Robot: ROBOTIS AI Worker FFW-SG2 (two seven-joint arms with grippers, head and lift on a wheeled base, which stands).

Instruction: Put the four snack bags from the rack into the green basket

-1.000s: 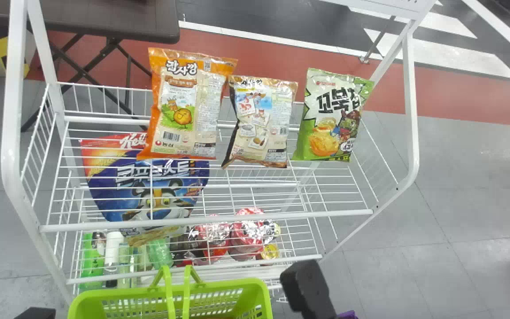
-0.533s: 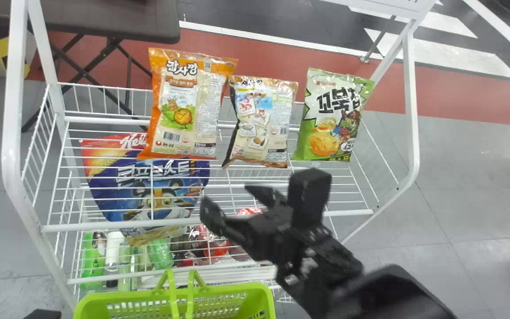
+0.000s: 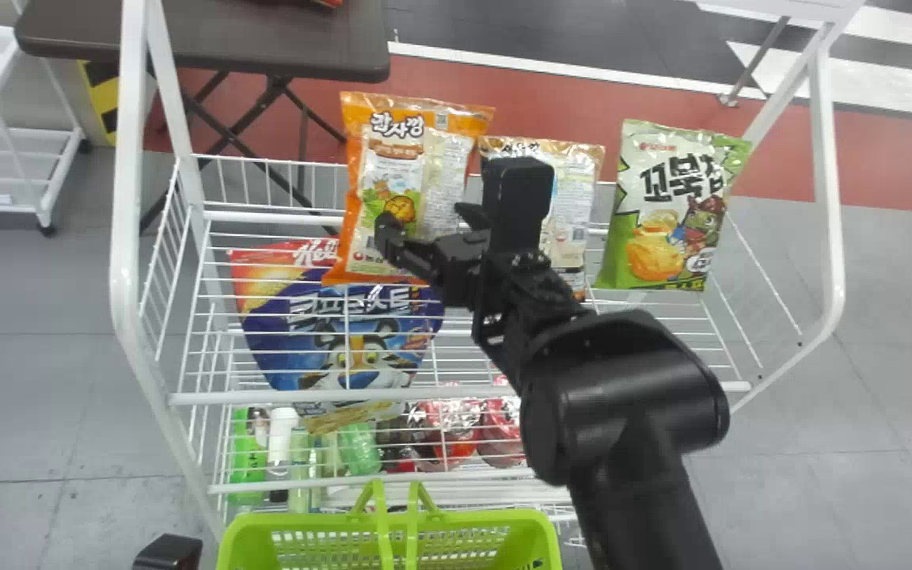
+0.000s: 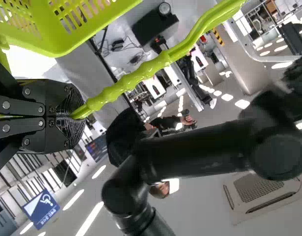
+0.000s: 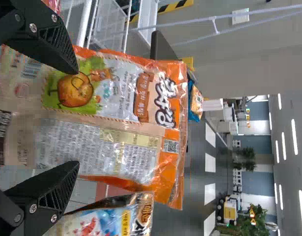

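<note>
Now advanced, the right black pincer [image 5: 77,118] gapes before the orange plastic snack bag [image 3: 393,166], while the left pincer [image 4: 76,116] clenches the green plastic basket handle [image 4: 141,74], presumably for steadiness.

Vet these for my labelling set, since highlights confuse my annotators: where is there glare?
Head view: small white glints on the blue bag; left wrist view: shiny highlights along the green basket's handle; right wrist view: pale reflections on the orange snack bag, bright ceiling lights beyond.

And at the back, a dark folding table [image 3: 210,39] by a red floor band [image 3: 444,83]! Grey tiles [image 3: 28,412] nearer, ceiling lights [image 5: 294,136] glowing in rows.
</note>
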